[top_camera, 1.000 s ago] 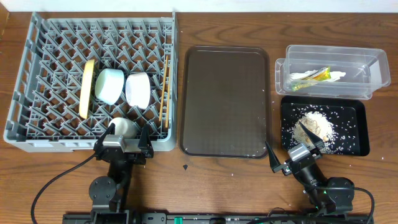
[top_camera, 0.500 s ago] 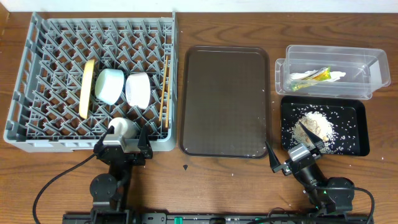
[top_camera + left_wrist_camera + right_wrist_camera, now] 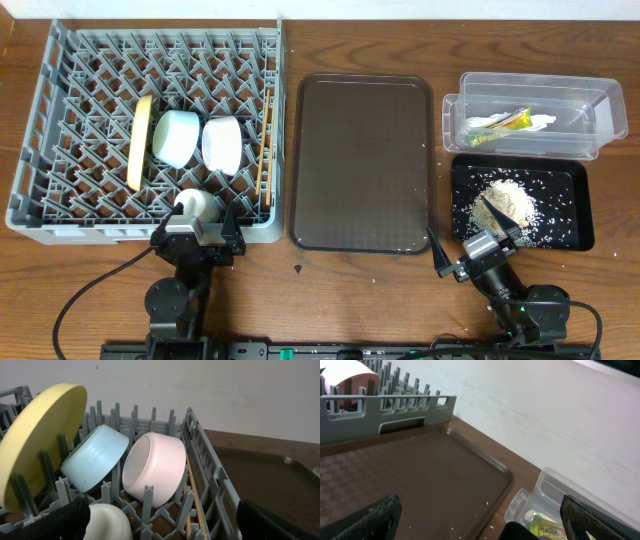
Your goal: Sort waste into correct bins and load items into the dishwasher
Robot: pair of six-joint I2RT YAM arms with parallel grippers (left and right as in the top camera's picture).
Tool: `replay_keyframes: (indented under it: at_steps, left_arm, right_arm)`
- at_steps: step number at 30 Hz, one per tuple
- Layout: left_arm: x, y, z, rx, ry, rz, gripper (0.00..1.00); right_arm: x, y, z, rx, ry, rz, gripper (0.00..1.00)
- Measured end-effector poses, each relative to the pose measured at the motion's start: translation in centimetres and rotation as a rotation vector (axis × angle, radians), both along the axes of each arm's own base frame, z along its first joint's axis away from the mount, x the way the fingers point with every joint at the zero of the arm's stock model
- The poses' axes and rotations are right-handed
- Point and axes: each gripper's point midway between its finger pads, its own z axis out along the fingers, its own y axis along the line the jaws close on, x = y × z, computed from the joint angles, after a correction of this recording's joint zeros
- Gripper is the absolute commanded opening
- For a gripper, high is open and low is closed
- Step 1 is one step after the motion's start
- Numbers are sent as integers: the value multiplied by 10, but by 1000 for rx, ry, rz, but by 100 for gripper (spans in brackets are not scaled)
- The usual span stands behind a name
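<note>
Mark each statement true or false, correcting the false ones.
The yellow plate stands on edge in the grey rack. True.
Both bowls sit on the brown serving tray. False: the light blue bowl and white bowl sit in the rack.
The snack wrapper lies in the clear tub. True.
The scraps lie in the clear tub. False: the food scraps lie in the black tray.
Both grippers are shut. False: the left gripper and right gripper are open.

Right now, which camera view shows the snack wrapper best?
The overhead view: the snack wrapper lies in plain sight inside the clear tub. The right wrist view catches only a corner of it at the bottom edge; the left wrist view misses it.
</note>
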Motion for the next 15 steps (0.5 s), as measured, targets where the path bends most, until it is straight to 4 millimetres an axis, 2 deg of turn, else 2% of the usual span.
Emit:
replay_keyframes:
  at_steps: [15]
  left_arm:
    - [0,0,2,0,-8,0,93]
  right_arm:
    - [0,0,0,0,0,0,99]
